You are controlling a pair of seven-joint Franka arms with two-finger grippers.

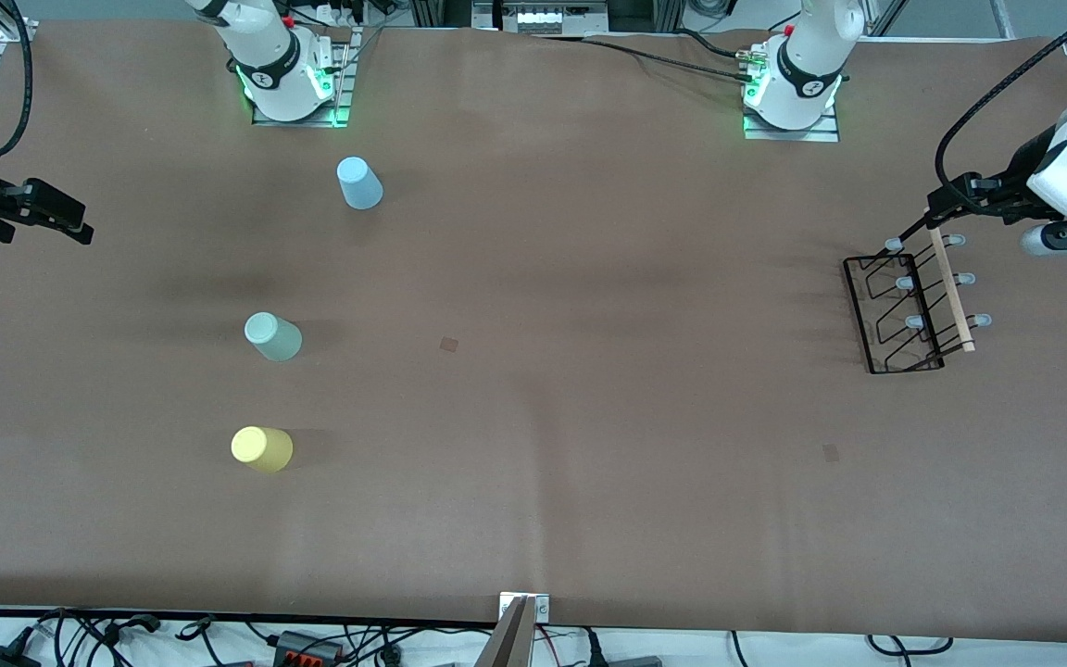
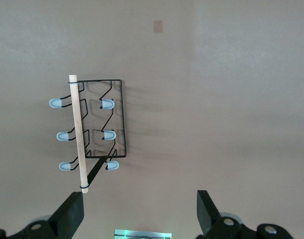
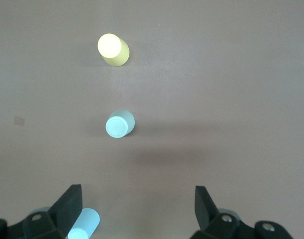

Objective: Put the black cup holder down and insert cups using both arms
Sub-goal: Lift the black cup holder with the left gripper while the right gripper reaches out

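Observation:
The black cup holder point(image 1: 904, 315) stands upright at the left arm's end of the table, its wooden rod point(image 1: 951, 289) on top and pale-tipped pegs on both sides. My left gripper point(image 1: 934, 220) hangs open over the table by one end of that rod, touching nothing; in the left wrist view the holder point(image 2: 99, 124) lies just ahead of the gripper point(image 2: 139, 204). Three cups stand upside down toward the right arm's end: light blue point(image 1: 359, 182), mint green point(image 1: 272, 336), yellow point(image 1: 261, 449). My right gripper point(image 1: 70, 222) is open and holds nothing. It is over the tabletop, with the cups point(image 3: 119, 124) ahead of it point(image 3: 137, 196).
The arms' bases point(image 1: 293, 88) point(image 1: 791, 97) stand at the table's edge farthest from the front camera. Two small tape marks point(image 1: 448, 344) point(image 1: 831, 452) lie on the brown tabletop. A metal bracket point(image 1: 522, 619) sticks up at the nearest edge, with cables below it.

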